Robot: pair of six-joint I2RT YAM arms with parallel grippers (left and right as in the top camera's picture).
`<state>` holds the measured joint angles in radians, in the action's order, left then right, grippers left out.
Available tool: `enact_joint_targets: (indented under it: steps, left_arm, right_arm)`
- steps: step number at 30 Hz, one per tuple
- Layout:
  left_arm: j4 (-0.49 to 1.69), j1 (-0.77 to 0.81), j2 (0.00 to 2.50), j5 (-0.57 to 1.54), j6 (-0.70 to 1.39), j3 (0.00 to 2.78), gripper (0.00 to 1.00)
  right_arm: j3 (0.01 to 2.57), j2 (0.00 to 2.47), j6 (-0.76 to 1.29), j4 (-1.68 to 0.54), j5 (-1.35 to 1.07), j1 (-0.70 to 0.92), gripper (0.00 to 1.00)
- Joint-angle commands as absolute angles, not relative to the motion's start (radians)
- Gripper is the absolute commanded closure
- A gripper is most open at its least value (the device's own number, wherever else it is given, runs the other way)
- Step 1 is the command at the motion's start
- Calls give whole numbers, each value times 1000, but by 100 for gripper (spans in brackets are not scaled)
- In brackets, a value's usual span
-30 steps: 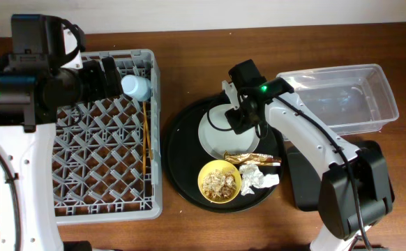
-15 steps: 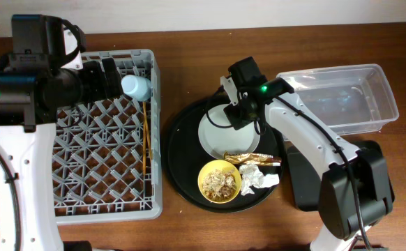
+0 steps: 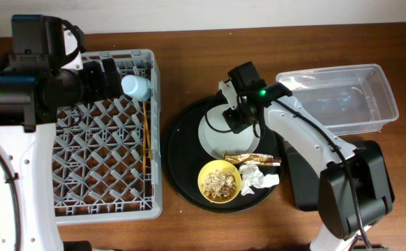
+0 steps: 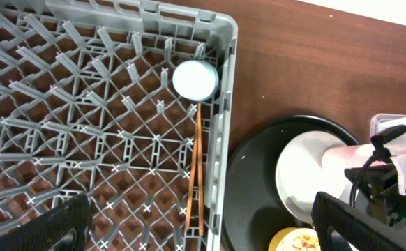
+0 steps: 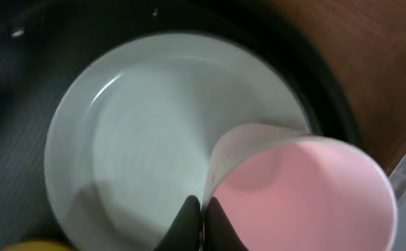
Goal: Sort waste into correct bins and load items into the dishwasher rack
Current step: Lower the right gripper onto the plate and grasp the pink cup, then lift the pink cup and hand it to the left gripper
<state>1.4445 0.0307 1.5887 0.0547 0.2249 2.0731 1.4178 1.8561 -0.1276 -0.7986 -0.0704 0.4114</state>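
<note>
My right gripper (image 3: 236,118) (image 5: 201,206) is shut on the rim of the pink cup (image 5: 307,188), one finger inside and one outside. It holds the cup tilted over the grey-white plate (image 3: 213,136) (image 5: 133,139). My left gripper (image 3: 104,78) (image 4: 203,230) is open and empty, high over the grey dishwasher rack (image 3: 155,139) (image 4: 84,104). The light blue cup (image 3: 136,87) (image 4: 194,79) and the chopsticks (image 3: 146,136) (image 4: 196,167) lie in the rack by its right wall. The yellow bowl (image 3: 220,181) holds food scraps, beside the gold wrapper (image 3: 252,159) and the white tissue (image 3: 257,180).
Plate, bowl, wrapper and tissue sit on a large round black tray (image 3: 182,153). The clear tub (image 3: 342,97) stands at the back right. The shallow black rectangular tray (image 3: 304,181) lies in front of it, partly under my right arm.
My right gripper has closed on the pink cup. The left arm and the things in the rack have not moved.
</note>
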Motion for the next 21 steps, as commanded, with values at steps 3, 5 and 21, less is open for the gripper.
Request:
enact_joint_targets:
  steps: [3,5,21]
  left_arm:
    - [1430,30,1591,238,170,2075,1]
    - [1422,30,1591,416,71,2075,1]
    - [1293,31,1591,1217,-294,2075,1]
  right_arm:
    - [1705,1796,-126,-994,-280,418,96]
    - [1879,1764,-126,-1109,-401,400,96]
    - [2223,1742,-132,-1323,-1538,90,96]
